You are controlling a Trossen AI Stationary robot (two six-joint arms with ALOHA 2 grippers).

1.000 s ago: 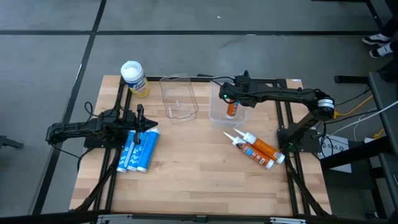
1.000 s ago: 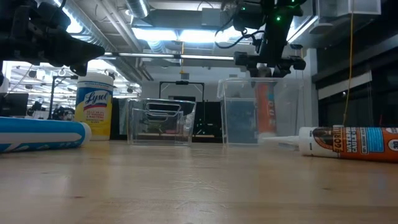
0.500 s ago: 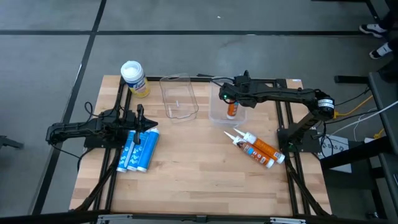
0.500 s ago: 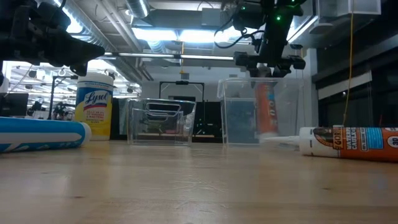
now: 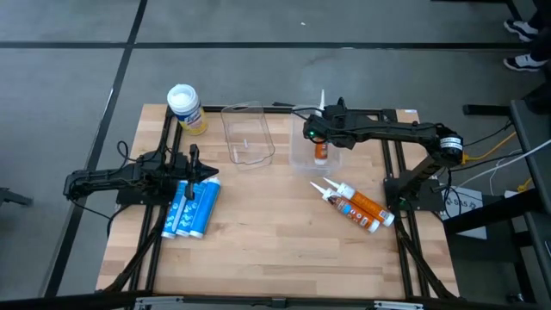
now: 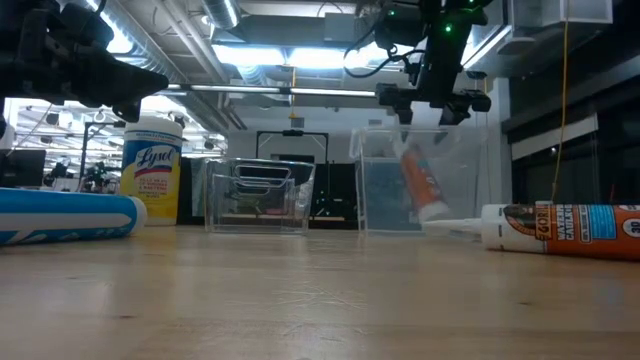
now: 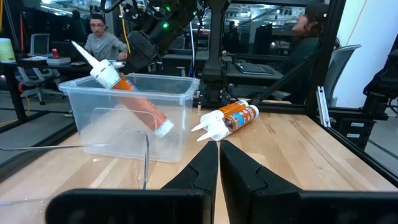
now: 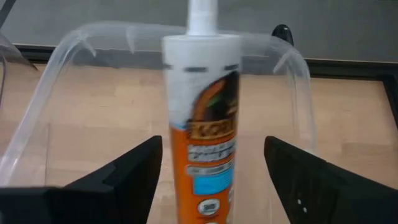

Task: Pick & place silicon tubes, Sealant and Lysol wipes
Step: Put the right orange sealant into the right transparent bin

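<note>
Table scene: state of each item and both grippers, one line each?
Sealant tube in bin: released, leaning tilted.
Right bin: holds that tube.
Left bin: empty.
Two sealant tubes: lying on table.
Blue tubes: lying flat.
Lysol wipes: upright, lidded.
Right gripper: open above bin.
Left gripper: shut, empty.

table | Lysol wipes | blue tubes | two bins | sealant tubes

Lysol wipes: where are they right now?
High view: the Lysol wipes stand upright at the table's far left corner, just left of the empty clear bin, beyond the blue tubes.
</note>
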